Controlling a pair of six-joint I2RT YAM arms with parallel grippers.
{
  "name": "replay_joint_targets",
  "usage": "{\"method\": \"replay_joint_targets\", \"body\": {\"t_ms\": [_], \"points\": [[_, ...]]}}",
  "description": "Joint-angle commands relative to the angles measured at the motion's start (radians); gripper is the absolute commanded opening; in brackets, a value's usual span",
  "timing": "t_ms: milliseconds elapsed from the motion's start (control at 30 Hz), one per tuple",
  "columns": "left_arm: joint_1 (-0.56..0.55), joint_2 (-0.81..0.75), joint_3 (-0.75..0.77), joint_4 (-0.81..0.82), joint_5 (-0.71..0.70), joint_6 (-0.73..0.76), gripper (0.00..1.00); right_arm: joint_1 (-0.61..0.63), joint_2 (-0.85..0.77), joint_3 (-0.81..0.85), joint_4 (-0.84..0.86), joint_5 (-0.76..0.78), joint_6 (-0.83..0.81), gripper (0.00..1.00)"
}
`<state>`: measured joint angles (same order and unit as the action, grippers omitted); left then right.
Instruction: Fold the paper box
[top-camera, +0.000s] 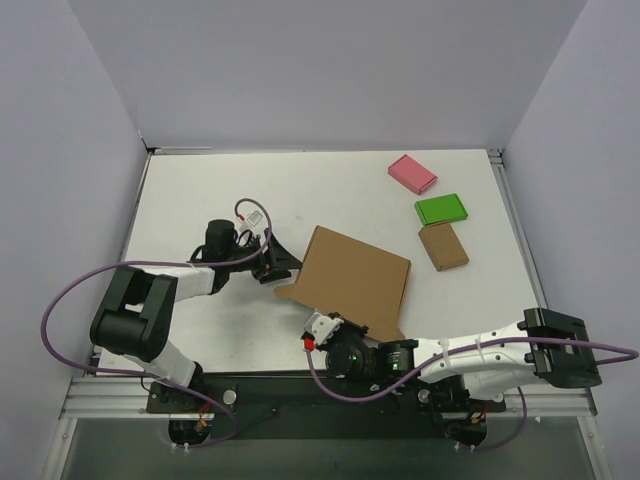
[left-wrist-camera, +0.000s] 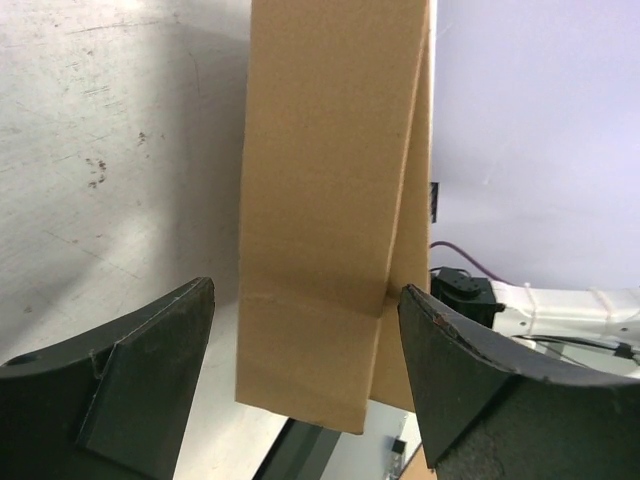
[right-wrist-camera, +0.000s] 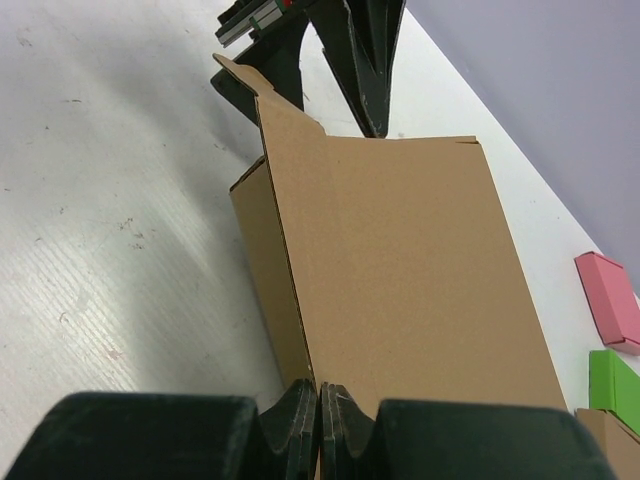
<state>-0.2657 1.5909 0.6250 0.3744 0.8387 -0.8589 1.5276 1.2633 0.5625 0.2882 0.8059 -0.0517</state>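
Paper box (top-camera: 355, 280) on the table (top-camera: 200, 200), between the two grippers. Partly folded: broad top panel sloped like a half-lowered lid, with one side wall visible under it in the right wrist view. Only a little longer than wide. Long axis slanted to the table edges, pointing from the left gripper (top-camera: 283, 268) to the right and slightly toward the near side. A pointed tab at the corner just beside the left fingers (left-wrist-camera: 150, 370).

Left gripper spread wide, gripping nothing. A narrow upright end of the box between its fingers: a clear gap on one side, the cardboard fold just touching the other finger.

Right gripper (right-wrist-camera: 318, 400) nearly closed, at the near edge of the box. Tips right against the cardboard there. Most likely pinching some of it.

Pink block (top-camera: 412, 173), green block (top-camera: 441, 209) and small brown block (top-camera: 443, 246) in a row, well apart from both grippers, beyond the far right corner of the box.
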Motion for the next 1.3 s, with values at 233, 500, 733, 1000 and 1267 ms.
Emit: {"method": "replay_joint_targets", "body": {"t_ms": [233, 500, 733, 1000, 1267], "points": [[-0.023, -0.025, -0.024, 0.274, 0.037, -0.151, 0.84, 0.011, -0.008, 0.013, 0.048, -0.007, 0.050, 0.00], [-0.043, -0.012, 0.008, 0.135, 0.014, -0.059, 0.86, 0.011, -0.012, 0.014, 0.051, -0.008, 0.046, 0.00], [-0.072, -0.005, 0.036, 0.032, -0.015, 0.006, 0.89, 0.011, -0.013, 0.016, 0.051, -0.011, 0.046, 0.00], [-0.089, 0.015, 0.039, 0.029, -0.013, 0.003, 0.89, 0.016, -0.018, 0.014, 0.058, -0.005, 0.038, 0.00], [-0.081, 0.004, 0.039, -0.081, -0.087, 0.055, 0.89, 0.019, -0.025, 0.010, 0.054, 0.003, 0.039, 0.00]]}}
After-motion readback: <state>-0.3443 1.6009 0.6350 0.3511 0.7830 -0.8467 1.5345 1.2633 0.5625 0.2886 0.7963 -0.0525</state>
